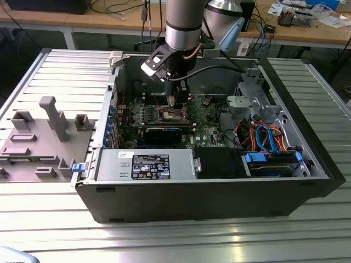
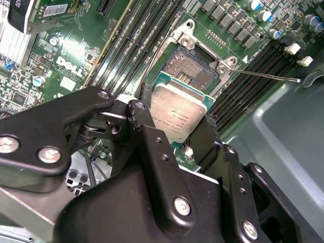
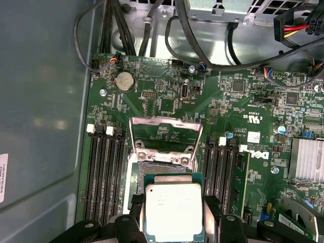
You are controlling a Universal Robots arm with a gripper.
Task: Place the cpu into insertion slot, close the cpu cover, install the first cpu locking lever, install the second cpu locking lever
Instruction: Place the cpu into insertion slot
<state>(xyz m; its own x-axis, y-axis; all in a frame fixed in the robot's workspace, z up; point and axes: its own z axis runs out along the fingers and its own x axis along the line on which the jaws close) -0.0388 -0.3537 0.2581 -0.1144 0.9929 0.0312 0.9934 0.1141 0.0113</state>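
the gripper (image 2: 177,115) is clenched on the cpu (image 3: 173,208) by two opposite edges, just above the open insertion slot (image 2: 195,66), with the cpu cover (image 3: 164,120) raised. the chip looks light, stiff and probably fragile, so an edge hold seems right.

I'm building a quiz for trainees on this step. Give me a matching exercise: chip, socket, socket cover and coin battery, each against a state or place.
Things:
1. chip
2. socket
3. cover
4. coin battery

States:
A. swung open, off the socket
B. held in the gripper, above the socket
C. bare, contacts showing
D. round and silver, set in the green board

Pairs: 1-B, 2-C, 3-A, 4-D
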